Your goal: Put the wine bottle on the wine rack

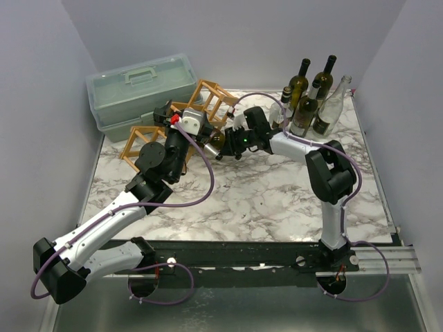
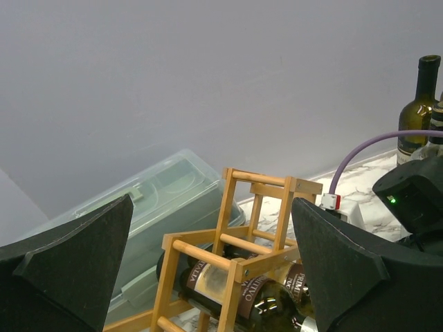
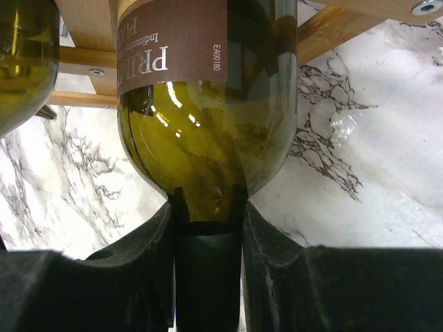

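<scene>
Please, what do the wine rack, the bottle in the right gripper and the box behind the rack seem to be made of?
Wine rack: apparently light wood, smooth, unpainted; grain and screw heads show.
Wine bottle: olive-green glass, glossy; see-through, with bright reflections.
Toolbox: probably plastic, pale green, translucent, with a moulded handle.
</scene>
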Motion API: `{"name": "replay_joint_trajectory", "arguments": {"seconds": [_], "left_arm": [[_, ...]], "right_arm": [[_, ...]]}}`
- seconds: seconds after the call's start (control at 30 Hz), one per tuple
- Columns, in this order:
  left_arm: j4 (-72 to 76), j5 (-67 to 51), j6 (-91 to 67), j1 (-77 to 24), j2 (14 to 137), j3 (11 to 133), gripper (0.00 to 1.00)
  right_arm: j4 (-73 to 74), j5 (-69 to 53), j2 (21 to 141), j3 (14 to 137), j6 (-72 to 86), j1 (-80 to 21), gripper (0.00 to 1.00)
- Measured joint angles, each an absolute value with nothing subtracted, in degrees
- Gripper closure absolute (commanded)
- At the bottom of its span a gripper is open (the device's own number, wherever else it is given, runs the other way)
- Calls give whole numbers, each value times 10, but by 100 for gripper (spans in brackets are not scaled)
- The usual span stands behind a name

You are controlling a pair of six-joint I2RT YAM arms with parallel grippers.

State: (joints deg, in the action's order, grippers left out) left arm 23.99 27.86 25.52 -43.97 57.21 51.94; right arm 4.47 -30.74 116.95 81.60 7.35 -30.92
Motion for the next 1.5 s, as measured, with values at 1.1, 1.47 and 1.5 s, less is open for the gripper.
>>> {"name": "replay_joint_trajectory", "arguments": {"seconds": [1.1,1.47,1.5], "left_arm": [[240,287,216,-440,572,519,1],[188,307,162,-440,569,558,1],[184,307,158,-440,569,561,1]], "right_arm": [[98,-53,883,682,107,-299,24],[168,133,799,787,131,-238,12],[170,143,794,794,135,-223,12]]}}
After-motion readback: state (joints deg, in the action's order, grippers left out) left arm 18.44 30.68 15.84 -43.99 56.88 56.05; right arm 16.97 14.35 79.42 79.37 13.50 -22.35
